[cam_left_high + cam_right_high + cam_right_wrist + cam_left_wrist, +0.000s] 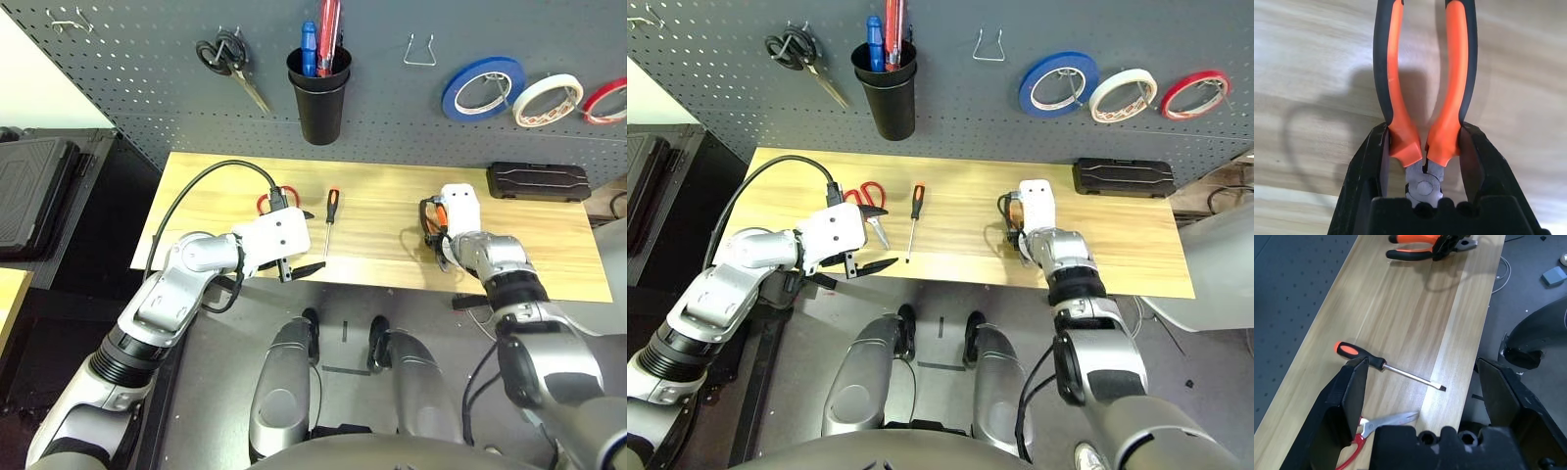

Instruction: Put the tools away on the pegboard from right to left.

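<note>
The right fingers [1378, 161] press on both orange-and-black handles of the pliers [1422, 88], clamped near the pivot. The long axis of the pliers runs straight out from the fingers, handles leading away, and they lie on the worktop [392, 211] right of centre in the head view. The left fingers [1352, 391] stand wide with nothing between them; just past them lie the screwdriver [331, 220] and the red-handled scissors [867, 201]. On the pegboard [147, 88], upper right, the white tape roll [549, 99] hangs between the blue and red rolls. The bare hook [419, 49] lies above and a little left of the pliers, nearer the right arm, likely their place.
</note>
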{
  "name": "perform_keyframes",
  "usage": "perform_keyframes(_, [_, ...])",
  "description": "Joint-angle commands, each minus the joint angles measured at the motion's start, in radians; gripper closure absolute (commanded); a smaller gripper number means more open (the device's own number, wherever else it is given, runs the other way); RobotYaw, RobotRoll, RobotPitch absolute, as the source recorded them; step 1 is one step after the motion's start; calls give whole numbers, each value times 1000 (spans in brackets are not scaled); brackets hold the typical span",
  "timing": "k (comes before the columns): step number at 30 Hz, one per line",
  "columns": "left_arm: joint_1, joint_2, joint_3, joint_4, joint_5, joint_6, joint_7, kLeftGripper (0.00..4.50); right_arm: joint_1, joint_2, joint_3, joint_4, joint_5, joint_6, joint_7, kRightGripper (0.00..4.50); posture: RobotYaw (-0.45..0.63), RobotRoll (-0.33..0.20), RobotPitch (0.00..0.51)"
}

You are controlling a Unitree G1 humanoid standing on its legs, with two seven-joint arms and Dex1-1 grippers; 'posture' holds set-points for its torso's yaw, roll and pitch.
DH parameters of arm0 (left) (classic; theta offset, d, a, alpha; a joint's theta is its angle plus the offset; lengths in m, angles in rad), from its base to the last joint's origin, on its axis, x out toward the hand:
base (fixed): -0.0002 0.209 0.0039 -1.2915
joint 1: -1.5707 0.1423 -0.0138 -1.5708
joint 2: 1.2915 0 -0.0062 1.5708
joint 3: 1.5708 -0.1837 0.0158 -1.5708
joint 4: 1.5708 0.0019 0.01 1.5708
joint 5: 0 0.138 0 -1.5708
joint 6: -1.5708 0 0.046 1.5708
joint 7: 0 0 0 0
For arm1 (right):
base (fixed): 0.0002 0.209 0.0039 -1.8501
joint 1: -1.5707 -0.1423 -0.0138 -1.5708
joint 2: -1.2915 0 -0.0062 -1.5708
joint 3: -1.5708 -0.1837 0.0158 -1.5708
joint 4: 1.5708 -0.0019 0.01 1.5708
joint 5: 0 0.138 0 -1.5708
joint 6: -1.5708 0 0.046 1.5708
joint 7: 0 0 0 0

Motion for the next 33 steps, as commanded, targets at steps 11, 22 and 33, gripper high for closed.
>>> perform_keyframes(11, [67,-98,141,-87,-149,-32,57,0,264,-96,39,-314,-65,-552,100,2374,244,0,288])
perform_keyframes(22, [72,-187,255,-213,-332,-25,115,0,321,-101,-24,-360,8,-842,160,2374,242,0,276])
perform_keyframes(33, [-9,-203,314,-265,-486,50,177,0,220,-96,-76,-511,71,-791,169,2374,219,0,260])
